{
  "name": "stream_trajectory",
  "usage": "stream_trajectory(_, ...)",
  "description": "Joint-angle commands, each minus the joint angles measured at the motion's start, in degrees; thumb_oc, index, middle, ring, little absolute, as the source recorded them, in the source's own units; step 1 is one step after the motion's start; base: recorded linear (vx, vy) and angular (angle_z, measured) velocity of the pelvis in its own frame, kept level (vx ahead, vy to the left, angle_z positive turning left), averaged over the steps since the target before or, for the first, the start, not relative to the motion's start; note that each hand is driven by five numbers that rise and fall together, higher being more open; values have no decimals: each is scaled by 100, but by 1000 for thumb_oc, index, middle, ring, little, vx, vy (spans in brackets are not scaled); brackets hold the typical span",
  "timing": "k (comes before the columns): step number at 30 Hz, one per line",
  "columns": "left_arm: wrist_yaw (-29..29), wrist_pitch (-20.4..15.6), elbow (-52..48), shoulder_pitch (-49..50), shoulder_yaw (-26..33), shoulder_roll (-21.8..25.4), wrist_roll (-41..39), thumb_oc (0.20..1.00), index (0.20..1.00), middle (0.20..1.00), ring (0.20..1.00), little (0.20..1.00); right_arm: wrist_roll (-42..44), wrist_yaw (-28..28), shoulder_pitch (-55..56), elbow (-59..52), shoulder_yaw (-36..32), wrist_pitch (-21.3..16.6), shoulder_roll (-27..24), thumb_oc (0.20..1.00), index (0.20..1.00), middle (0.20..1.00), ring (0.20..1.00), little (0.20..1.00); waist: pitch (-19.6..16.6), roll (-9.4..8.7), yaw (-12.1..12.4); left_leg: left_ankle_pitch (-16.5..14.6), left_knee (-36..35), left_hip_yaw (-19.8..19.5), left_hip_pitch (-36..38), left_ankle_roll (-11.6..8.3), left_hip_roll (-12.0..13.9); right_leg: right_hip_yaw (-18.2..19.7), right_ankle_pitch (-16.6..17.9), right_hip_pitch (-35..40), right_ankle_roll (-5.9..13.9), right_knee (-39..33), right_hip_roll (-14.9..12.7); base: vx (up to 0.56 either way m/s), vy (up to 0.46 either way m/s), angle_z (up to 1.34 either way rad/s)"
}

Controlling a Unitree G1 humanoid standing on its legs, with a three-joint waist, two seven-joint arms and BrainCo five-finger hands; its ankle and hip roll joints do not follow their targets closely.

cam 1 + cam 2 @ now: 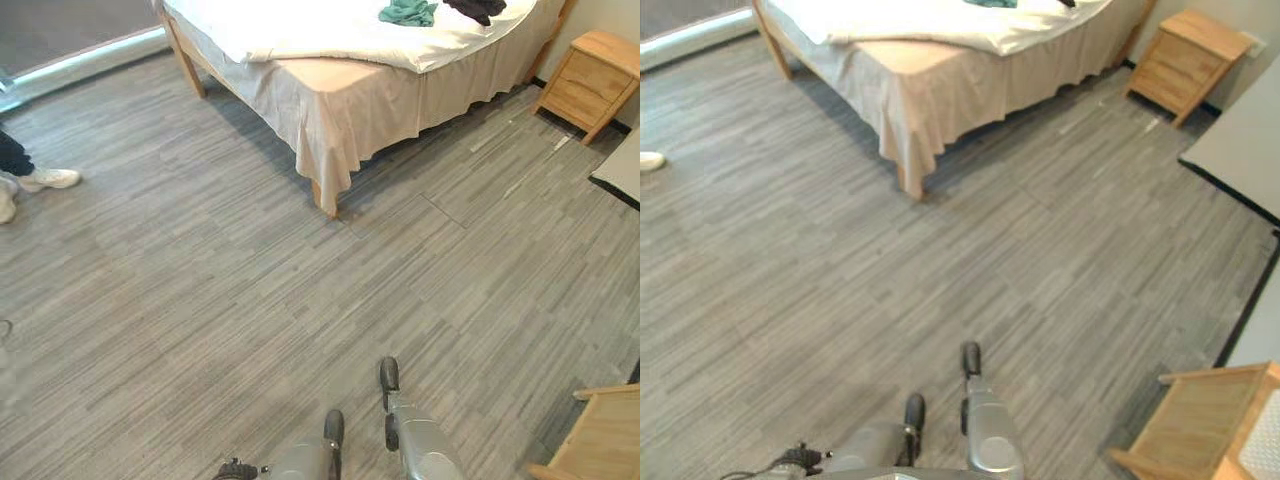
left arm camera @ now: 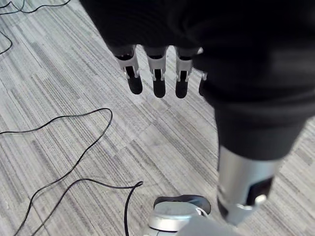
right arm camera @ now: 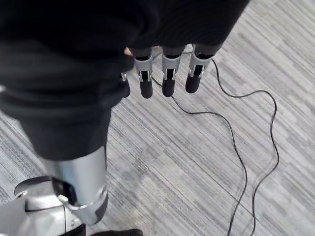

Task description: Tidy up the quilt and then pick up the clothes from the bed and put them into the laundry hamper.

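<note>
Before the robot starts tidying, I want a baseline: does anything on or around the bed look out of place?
Yes. The white quilt lies rumpled, its edge bunched short of the bed's corner, baring the beige sheet. A green garment and a black garment lie loose on top. Nothing looks spilled or damaged.

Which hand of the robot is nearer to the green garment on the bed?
Right, but only slightly. The right hand is more in line with the green garment on the bed. The left hand hangs further left. Both are far from it.
</note>
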Motion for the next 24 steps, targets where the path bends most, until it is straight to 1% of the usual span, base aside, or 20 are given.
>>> stream_trajectory(1,70,3,-149,341,-247,-302,415,1000,1000,1000,1000,1000,61,-23,5,-60,93,54,-174,1000,1000,1000,1000,1000,-256,31,-168,-1063,-184,-221,1535,-209,201,-49,1412,-317,-51,-373,3,560,-117,28)
stream_trajectory(2,68,20,-150,350,-245,-309,423,1000,1000,1000,1000,1000,13,-31,12,-39,89,69,-177,1000,1000,1000,1000,1000,-279,42,-176,-1067,-164,-214,1565,-235,242,-30,1376,-305,-63,-294,8,557,-103,38)
stream_trajectory(3,-11,81,-163,349,-227,-295,536,1000,1000,1000,1000,1000,-75,-70,18,49,99,-4,-188,1000,1000,1000,1000,1000,-349,67,-206,-1002,-12,-172,1623,-340,388,20,1258,-307,-90,57,13,678,-144,58)
stream_trajectory(4,-49,175,-175,314,-245,-258,659,1000,1000,1000,1000,1000,-23,-66,16,66,116,-118,-198,1000,1000,1000,1000,1000,-438,102,-257,-672,342,-4,1626,-467,627,-8,1058,-287,-169,357,22,823,-204,62)
stream_trajectory(6,-57,245,-212,281,-221,-220,566,1000,1000,1000,1000,1000,-10,-49,17,-43,148,-225,-215,1000,1000,1000,1000,1000,-602,181,-324,137,1061,291,1651,-737,1058,-273,731,-128,-397,507,107,767,-268,28)
stream_trajectory(7,18,288,-286,221,-180,-252,221,1000,1000,1000,1000,1000,-5,-187,-59,-219,267,-260,-293,1000,1000,1000,1000,1000,-738,110,-313,948,2889,334,1156,-885,1222,-330,456,251,-782,370,248,644,-271,-19)
stream_trajectory(8,20,293,-287,217,-179,-256,207,1000,1000,1000,1000,1000,-6,-193,-70,-224,274,-266,-298,1000,1000,1000,1000,1000,-750,83,-313,973,2976,323,1093,-875,1190,-326,445,264,-800,360,231,615,-275,-16)
stream_trajectory(9,96,295,-328,184,-158,-299,148,1000,1000,1000,1000,1000,10,-230,-136,-312,314,-277,-362,1000,1000,1000,1000,1000,-714,-19,-227,1049,3846,190,349,-833,974,-214,384,467,-906,302,242,233,-87,15)
stream_trajectory(10,133,280,-345,165,-166,-320,105,1000,1000,1000,1000,1000,28,-245,-180,-373,345,-298,-403,1000,1000,1000,1000,1000,-648,-40,-134,1018,4223,103,-155,-763,798,-143,323,605,-945,302,276,272,-83,18)
stream_trajectory(12,192,196,-339,165,-162,-353,43,1000,1000,1000,1000,1000,76,-244,-259,-493,409,-317,-463,1000,1000,1000,1000,1000,-528,-72,40,882,4536,41,-899,-610,494,-36,240,812,-963,313,318,212,-27,-21)
stream_trajectory(13,201,121,-342,204,-136,-345,86,1000,1000,1000,1000,1000,78,-207,-314,-533,434,-383,-488,1000,1000,1000,1000,1000,-466,-104,149,830,4383,65,-1274,-530,370,21,187,947,-960,318,332,404,7,-76)
stream_trajectory(14,151,3,-333,296,-106,-291,70,1000,1000,1000,1000,1000,73,-135,-387,-647,486,-414,-508,1000,1000,1000,1000,1000,-347,-57,348,878,3389,97,-1442,-491,354,117,41,1158,-947,370,466,476,40,-77)
stream_trajectory(15,143,-47,-332,351,-79,-251,25,1000,1000,1000,1000,1000,43,-97,-427,-683,518,-421,-498,1000,1000,1000,1000,1000,-352,-18,421,1012,2498,72,-1463,-512,348,187,-46,1242,-914,355,555,536,93,-63)
stream_trajectory(16,142,-96,-345,427,-42,-207,-12,1000,1000,1000,1000,1000,2,-55,-480,-709,585,-442,-488,1000,1000,1000,1000,1000,-319,41,554,1075,1483,-33,-1402,-549,338,345,-148,1427,-857,261,690,421,94,-78)
stream_trajectory(17,132,-100,-354,455,-45,-192,-12,1000,1000,1000,1000,1000,-9,-36,-505,-714,637,-452,-482,1000,1000,1000,1000,1000,-285,90,648,1119,790,-133,-1350,-591,318,439,-191,1563,-826,185,773,476,97,-117)
stream_trajectory(19,105,-61,-375,514,-151,-211,154,1000,1000,1000,1000,1000,-54,16,-462,-712,716,-437,-449,1000,1000,1000,1000,1000,-219,204,855,1373,-822,-247,-1264,-730,261,664,-323,2025,-739,-4,906,576,108,-105)
stream_trajectory(20,138,-40,-372,509,-210,-229,168,1000,1000,1000,1000,1000,-75,19,-411,-695,714,-403,-437,1000,1000,1000,1000,1000,-219,248,902,1417,-1300,-126,-1329,-764,241,715,-451,2212,-722,5,928,595,169,-62)
stream_trajectory(21,139,11,-386,498,-246,-251,216,1000,1000,1000,1000,1000,-151,-9,-328,-666,691,-326,-433,1000,1000,1000,1000,1000,-236,284,902,1386,-1394,23,-1427,-773,223,798,-609,2424,-703,14,924,507,229,-57)
stream_trajectory(23,80,103,-374,460,-263,-279,327,1000,1000,1000,1000,1000,-309,-131,-259,-484,614,-149,-405,1000,1000,1000,1000,1000,-326,344,832,1271,-1355,181,-1403,-705,287,988,-885,2623,-679,146,907,588,353,-35)
stream_trajectory(24,69,101,-343,449,-311,-303,332,1000,1000,1000,1000,1000,-262,-269,-213,-312,571,66,-373,1000,1000,1000,1000,1000,-426,376,792,1301,-1271,319,-1363,-683,359,983,-1042,2773,-621,366,851,548,341,-22)
